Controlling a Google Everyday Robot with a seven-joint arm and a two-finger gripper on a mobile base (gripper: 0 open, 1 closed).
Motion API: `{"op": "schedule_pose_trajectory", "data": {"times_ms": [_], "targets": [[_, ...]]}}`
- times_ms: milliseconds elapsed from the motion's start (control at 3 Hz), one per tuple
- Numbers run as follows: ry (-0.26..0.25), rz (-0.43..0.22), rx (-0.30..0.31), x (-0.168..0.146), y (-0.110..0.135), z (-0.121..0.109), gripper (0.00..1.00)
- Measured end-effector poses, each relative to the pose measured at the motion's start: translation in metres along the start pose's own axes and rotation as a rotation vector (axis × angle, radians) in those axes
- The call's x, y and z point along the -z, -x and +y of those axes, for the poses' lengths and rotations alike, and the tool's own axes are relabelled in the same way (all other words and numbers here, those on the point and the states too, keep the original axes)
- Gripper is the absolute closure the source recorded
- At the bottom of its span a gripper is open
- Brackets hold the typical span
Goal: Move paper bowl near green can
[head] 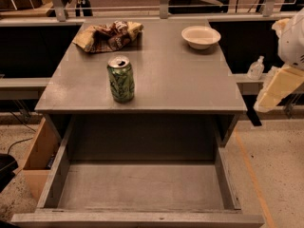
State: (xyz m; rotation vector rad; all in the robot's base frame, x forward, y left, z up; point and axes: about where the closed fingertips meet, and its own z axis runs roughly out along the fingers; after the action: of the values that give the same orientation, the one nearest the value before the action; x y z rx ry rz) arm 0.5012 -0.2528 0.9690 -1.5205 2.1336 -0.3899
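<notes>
Paper bowl [201, 36] untouched, well apart from green can [120, 79]; claw [278, 87] off to the side.
The bowl sits upright on the tabletop [180, 80], behind and to the right of the can, with nothing against it. Judged light, thin-walled and easily crushed or skidded; its flared rim is the likely hold, pinched gently. The claw hangs far right of the can, beyond the tabletop edge and wide open. The bowl's inside is not fully visible.
</notes>
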Motion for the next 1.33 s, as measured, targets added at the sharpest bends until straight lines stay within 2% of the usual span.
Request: {"op": "schedule_pose_trajectory", "data": {"times_ms": [333, 667, 1000, 1333], "targets": [[-0.144, -0.011, -0.041, -0.020, -0.009, -0.038, 0.00], [-0.264, -0.082, -0.089, -0.039, -0.009, -0.072, 0.00], [-0.341, -0.132, -0.085, -0.031, 0.004, -0.091, 0.00], [-0.341, -0.132, -0.085, -0.031, 0.004, -0.091, 0.00]]}}
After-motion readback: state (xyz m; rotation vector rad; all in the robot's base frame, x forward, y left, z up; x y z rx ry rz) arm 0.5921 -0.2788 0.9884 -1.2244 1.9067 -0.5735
